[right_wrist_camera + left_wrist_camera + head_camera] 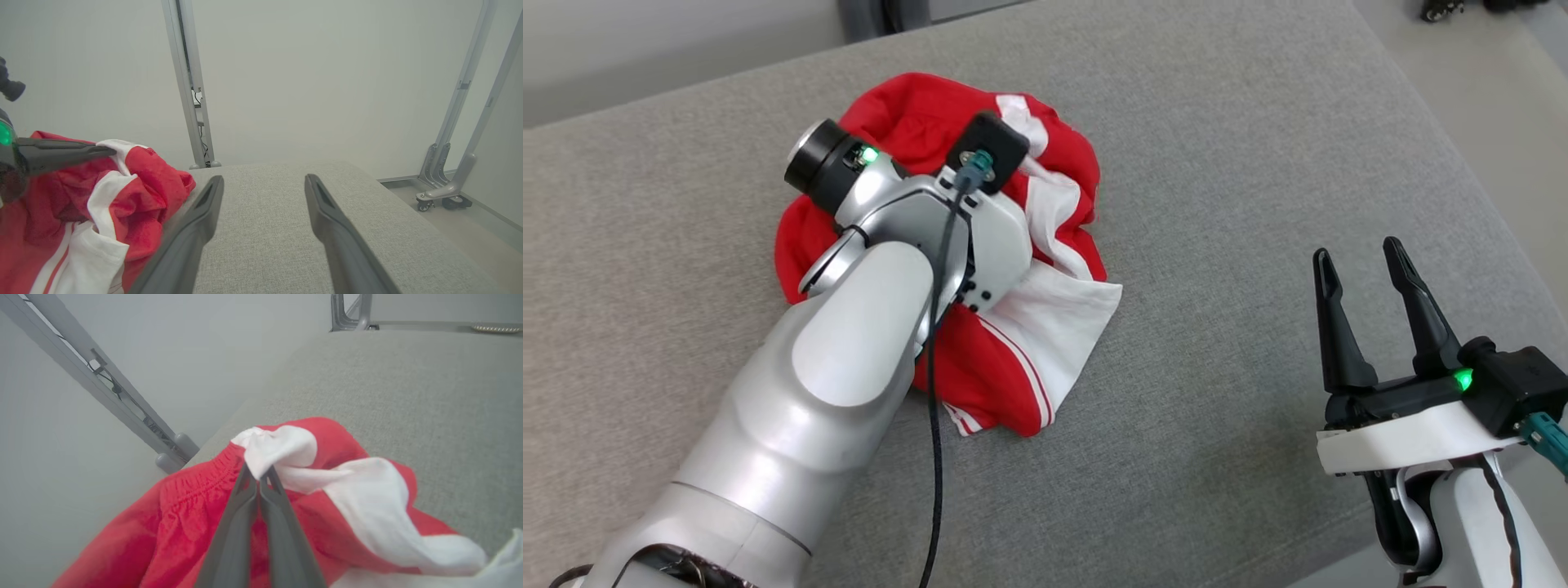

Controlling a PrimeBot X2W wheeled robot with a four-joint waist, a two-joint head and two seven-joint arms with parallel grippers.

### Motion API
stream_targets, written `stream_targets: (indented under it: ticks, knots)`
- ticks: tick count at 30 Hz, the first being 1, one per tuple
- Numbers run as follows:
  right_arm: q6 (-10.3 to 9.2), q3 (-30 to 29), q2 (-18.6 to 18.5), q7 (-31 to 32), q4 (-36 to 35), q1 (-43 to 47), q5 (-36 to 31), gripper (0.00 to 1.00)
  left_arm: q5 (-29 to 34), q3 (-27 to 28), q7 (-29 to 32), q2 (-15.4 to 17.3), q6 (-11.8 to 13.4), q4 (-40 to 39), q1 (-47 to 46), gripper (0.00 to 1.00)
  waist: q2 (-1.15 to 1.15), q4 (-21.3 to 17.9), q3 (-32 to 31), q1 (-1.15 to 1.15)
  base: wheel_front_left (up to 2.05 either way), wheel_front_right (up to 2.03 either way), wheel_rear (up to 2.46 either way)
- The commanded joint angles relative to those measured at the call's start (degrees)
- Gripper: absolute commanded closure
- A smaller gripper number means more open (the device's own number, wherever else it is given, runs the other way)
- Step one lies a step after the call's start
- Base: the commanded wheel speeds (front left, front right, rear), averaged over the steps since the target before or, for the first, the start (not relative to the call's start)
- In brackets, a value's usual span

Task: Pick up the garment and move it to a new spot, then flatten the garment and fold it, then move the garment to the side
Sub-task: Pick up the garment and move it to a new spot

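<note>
grey woven upholstery (1217,204) covers the broad cushion that spans the head view, with a pale wall and slanted metal frame posts (102,384) behind it in the wrist views. at the left, the silver left arm (849,343) reaches up and over the garment (1013,384), a crumpled red and white piece lying in a heap on the left half of the cushion, toward its far edge. the wrist hides the fingers from the head camera. in the left wrist view the left gripper (258,478) has its two dark fingers pressed together, pinching a bunched white fold at the top of the heap, beside the red gathered waistband (196,486). red cloth spreads below the fingers, and a white panel runs off to the right of them. the near right corner of the garment is a white flap with thin red stripes, lying flat on the fabric. bare cushion separates the heap from the right gripper (1357,249), well apart at the lower right, its fingers pointing up and spread wide. the right wrist view has those fingers over bare upholstery, with the garment off to their left.
</note>
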Motion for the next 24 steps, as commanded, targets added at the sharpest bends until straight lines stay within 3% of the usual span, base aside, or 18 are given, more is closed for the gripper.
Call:
stream_targets:
  ticks: [1, 7, 13, 19, 24]
  knots:
    - [0.01, -0.2, -0.3, -0.3, 0.2, -0.3, -0.7, 0.00, -1.8, 0.6, -1.9, 0.1, 1.0, -1.4, 0.3, 1.00, 0.00, 1.0, -1.1, 0.00, 0.00, 0.00, 0.00]
    - [0.01, -0.9, -0.3, -0.3, 0.6, 0.8, -2.1, 0.00, -8.9, 2.0, -9.9, 0.2, 4.1, -7.7, 1.4, 1.00, 0.00, 3.9, -4.3, 0.00, 0.00, 0.00, 0.00]
    - [0.01, -1.1, -0.3, -0.3, 0.8, 1.8, -3.8, 0.00, -11.8, 4.4, -18.8, 0.2, 6.5, -13.4, 0.2, 1.00, 0.00, 7.7, -7.6, 0.00, 0.00, 0.00, 0.00]
    - [0.01, -0.5, -0.3, -0.3, 1.0, 2.9, -4.6, 0.00, -15.4, 9.3, -23.5, 0.7, 6.6, -19.7, -0.8, 1.00, 0.00, 11.0, -10.6, 0.00, 0.00, 0.00, 0.00]
    - [0.01, 0.2, -0.3, -0.3, 1.3, 3.9, -4.8, 0.00, -16.9, 13.1, -24.2, 3.2, 6.5, -25.2, -1.8, 1.00, 0.00, 13.3, -12.3, 0.00, 0.00, 0.00, 0.00]
